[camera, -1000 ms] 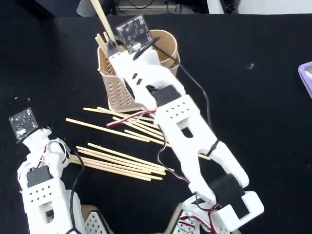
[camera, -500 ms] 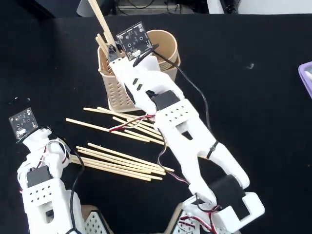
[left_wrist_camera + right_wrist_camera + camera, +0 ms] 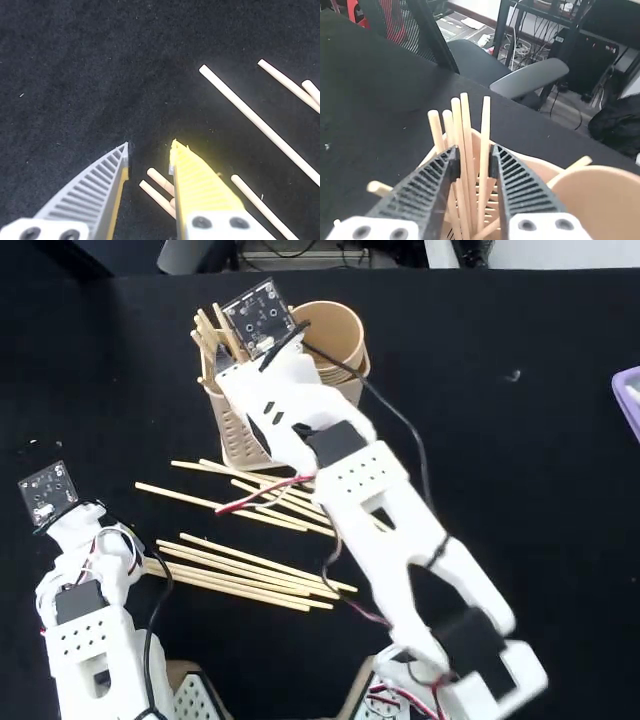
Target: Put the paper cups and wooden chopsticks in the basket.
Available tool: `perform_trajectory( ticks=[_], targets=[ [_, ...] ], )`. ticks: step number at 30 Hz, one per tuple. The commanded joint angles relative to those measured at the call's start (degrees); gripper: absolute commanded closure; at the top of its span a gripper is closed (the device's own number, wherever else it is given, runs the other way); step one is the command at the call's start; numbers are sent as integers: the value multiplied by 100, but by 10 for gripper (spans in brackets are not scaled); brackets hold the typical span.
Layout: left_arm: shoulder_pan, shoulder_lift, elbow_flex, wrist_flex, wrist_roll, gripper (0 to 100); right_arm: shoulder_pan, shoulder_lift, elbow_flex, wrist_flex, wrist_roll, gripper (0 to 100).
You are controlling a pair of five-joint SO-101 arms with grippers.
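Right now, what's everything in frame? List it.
Black cloth-covered table: one, black, under everything.
Beige perforated plastic basket: one, beige, table's far middle.
Tan paper cups: nested stack, count unclear, in the basket.
Wooden chopsticks standing in the basket: about five, pale wood, beside the cups.
Loose wooden chopsticks: roughly a dozen, pale wood, flat near the basket.
Purple object: one, table's right edge.
Left claw: grey and yellow, open, over loose chopstick ends.
Right claw: black, at the standing chopsticks.
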Motion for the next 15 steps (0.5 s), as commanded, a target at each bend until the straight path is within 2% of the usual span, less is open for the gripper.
perform_trajectory(
  ticks=[1,4,7,10,12,15],
  targets=[
    [66,-53,-48,-53,44,855,-105,-1437,-523,1160,-9,895],
    [66,-53,-48,-53,44,855,-167,-2413,-629,2787,88,894],
    [66,-53,-48,-53,44,855,-158,-3187,-488,4633,659,893],
    [66,-53,-48,-53,44,855,18,-3697,189,5925,1240,892],
    [66,-53,-48,-62,44,855,343,-3916,1042,6163,1503,891],
    [66,-53,-48,-53,44,855,1073,-4031,2633,5653,2048,840]
  ],
)
